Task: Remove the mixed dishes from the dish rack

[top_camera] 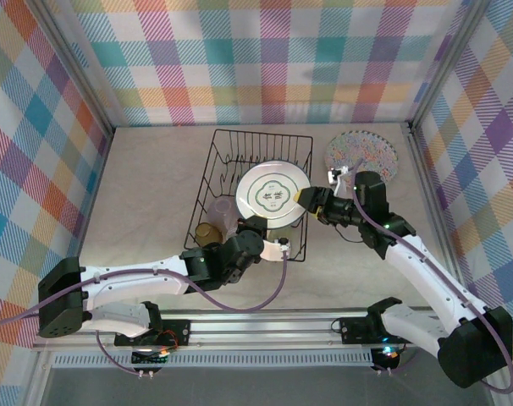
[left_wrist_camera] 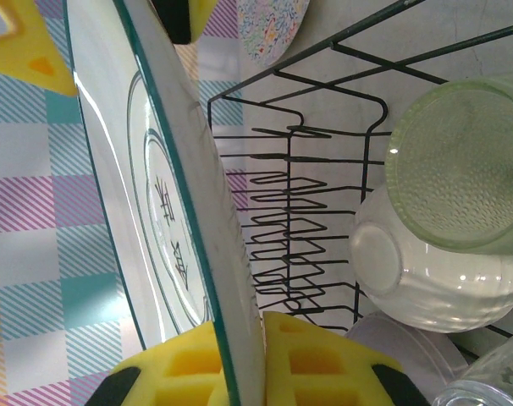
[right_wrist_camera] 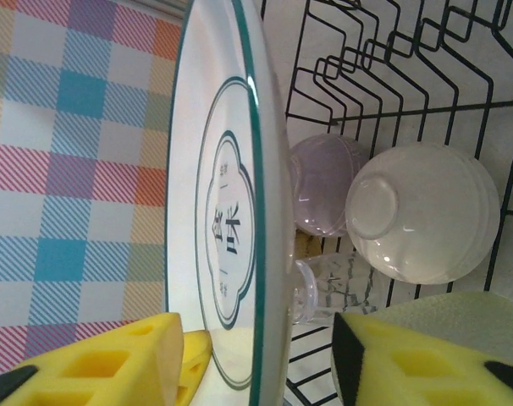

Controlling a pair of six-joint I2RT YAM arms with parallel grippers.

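Observation:
A white plate with green rings and a printed centre is held roughly flat over the black wire dish rack. My left gripper is shut on its near rim, and the yellow pads press both sides of the plate. My right gripper straddles the plate's right rim. It is open, with a gap between each yellow finger and the plate. In the rack lie a cream bowl, a pale yellow-green cup, a pale purple cup, a clear handled cup and an amber cup.
A speckled multicoloured plate lies flat on the table to the right of the rack. Upright slot dividers fill the rack's far half. Plaid walls close in the table on three sides.

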